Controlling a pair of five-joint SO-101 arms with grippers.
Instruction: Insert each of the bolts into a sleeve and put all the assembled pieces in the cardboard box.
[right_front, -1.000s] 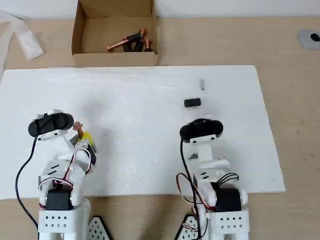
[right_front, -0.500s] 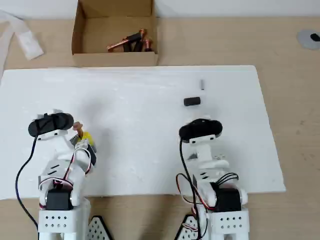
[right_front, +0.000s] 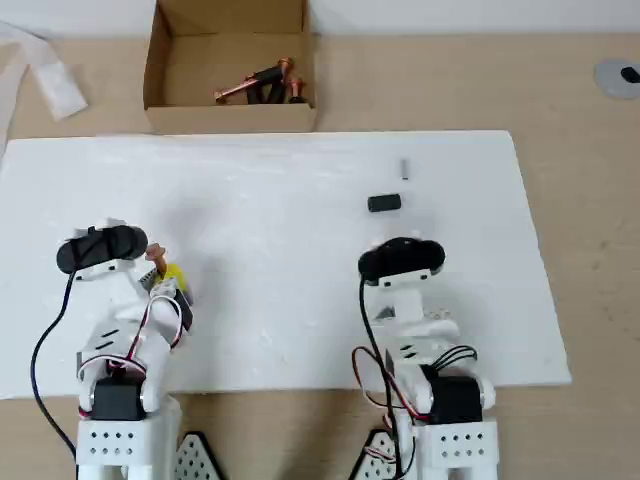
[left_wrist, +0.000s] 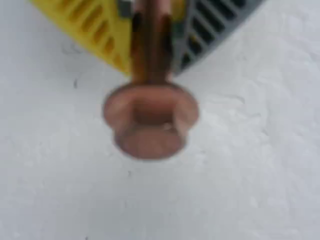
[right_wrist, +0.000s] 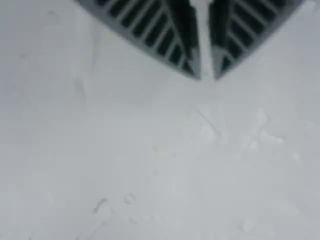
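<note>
My left gripper (left_wrist: 152, 50) is shut on a copper bolt (left_wrist: 150, 117), whose wide head points toward the white mat; in the high view that bolt (right_front: 157, 253) peeks out beside the left arm near the mat's left side. My right gripper (right_wrist: 204, 70) is shut with nothing in it, just above bare white mat. A black sleeve (right_front: 384, 204) lies on the mat a little beyond the right arm. The cardboard box (right_front: 160, 70) stands at the back left and holds several assembled pieces (right_front: 262, 83).
A small grey pin (right_front: 405, 168) lies on the mat beyond the sleeve. The white mat (right_front: 280, 250) covers part of the wooden table. Crumpled clear plastic (right_front: 45, 80) sits at the far left, a grey disc (right_front: 618, 76) at the far right.
</note>
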